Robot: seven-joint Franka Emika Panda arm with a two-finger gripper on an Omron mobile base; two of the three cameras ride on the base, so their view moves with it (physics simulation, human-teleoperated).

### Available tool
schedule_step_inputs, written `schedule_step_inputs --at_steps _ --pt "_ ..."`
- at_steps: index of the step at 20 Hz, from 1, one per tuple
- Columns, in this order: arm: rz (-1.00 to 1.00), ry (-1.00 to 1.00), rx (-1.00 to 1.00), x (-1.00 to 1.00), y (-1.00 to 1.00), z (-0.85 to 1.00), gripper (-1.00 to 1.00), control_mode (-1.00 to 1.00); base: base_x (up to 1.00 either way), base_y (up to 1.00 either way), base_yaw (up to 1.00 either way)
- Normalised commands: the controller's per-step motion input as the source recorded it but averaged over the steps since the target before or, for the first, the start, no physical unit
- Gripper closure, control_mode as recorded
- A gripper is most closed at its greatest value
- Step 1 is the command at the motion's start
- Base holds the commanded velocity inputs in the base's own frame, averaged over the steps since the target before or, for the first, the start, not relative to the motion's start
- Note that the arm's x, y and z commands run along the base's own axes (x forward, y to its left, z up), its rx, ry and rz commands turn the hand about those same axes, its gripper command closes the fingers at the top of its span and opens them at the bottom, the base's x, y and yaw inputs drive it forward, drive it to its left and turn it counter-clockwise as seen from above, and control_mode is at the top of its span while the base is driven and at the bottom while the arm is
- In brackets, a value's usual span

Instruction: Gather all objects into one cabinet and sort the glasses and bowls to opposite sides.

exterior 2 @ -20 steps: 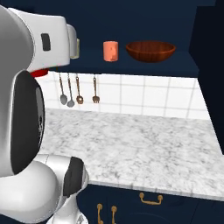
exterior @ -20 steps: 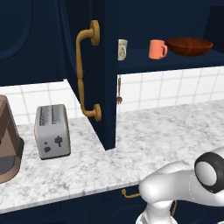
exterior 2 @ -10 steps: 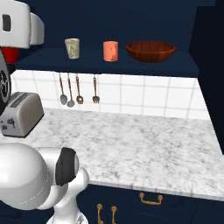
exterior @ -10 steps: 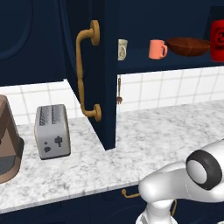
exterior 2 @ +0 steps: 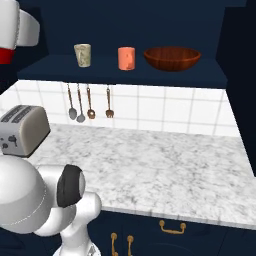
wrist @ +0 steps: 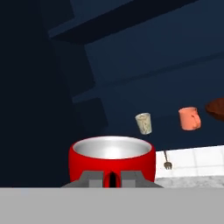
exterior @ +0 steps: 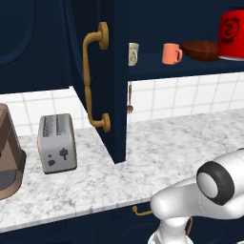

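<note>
Cabinet (exterior: 157, 71) first: a dark navy wall unit over the marble counter (exterior 2: 165, 165), its tall door (exterior: 102, 95) swung wide open. On its shelf, from the open door inward, stand a beige cup (exterior 2: 83, 55), an orange mug (exterior 2: 127, 58) and a wide brown bowl (exterior 2: 172, 58), each apart from the next.

The red cup (wrist: 112, 159) is not yet shelved. It hangs in the air near the cabinet, carried by the gripper (wrist: 113, 178), whose fingers are closed on its handle, below the rim. In the left base view it shows at the top right edge, in front of the bowl.

It looks rigid, light and glossy, so probably slippery and liable to chip if dropped. The handle grip seems the sensible hold, since the handle is narrow enough for the fingers. It belongs with the cups, away from the bowl.
</note>
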Motion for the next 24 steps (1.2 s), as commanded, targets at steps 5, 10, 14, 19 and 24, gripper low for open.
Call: schedule_step_inputs --at_steps 5,10,14,19,24 --pt "0.00 -0.62 0.01 0.19 -0.20 -0.92 1.00 -1.00 0.00 0.00 0.00" --pt "0.02 -0.35 0.05 0.20 0.01 -0.57 1.00 -1.00 0.00 0.00 0.00" --pt "0.05 0.00 0.09 0.84 0.14 -0.13 1.00 -1.00 0.00 0.00 0.00" --pt "0.11 -0.10 0.07 0.96 0.01 -0.68 1.00 -1.00 0.00 0.00 0.00" --pt "0.09 -0.38 0.04 0.69 0.03 -0.84 1.00 -1.00 0.00 0.00 0.00"
